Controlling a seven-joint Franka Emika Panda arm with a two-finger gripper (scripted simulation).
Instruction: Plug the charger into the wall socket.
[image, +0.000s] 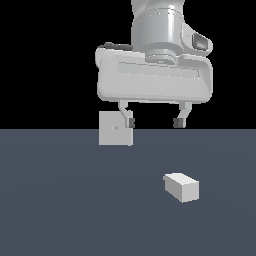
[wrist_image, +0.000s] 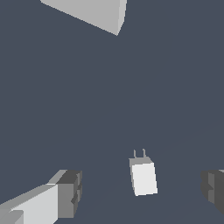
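Below the gripper (image: 152, 121), whose jaws stand wide apart and empty, the charger (image: 181, 187) lies on the floor, nearer one fingertip than the other. Descending off-centre could nudge or twist it, leaving its prongs misaligned with the wall socket (image: 115, 128). A finger overlaps the socket's edge; the prongs show only in the wrist view.

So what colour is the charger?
Plain light grey charger, clearest in the wrist view.

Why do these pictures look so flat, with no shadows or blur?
Exterior view: sharp throughout, black backdrop, charger and wall socket cast no shadow on the floor. Wrist view: equally crisp and glare-free, even the close tool fingers.
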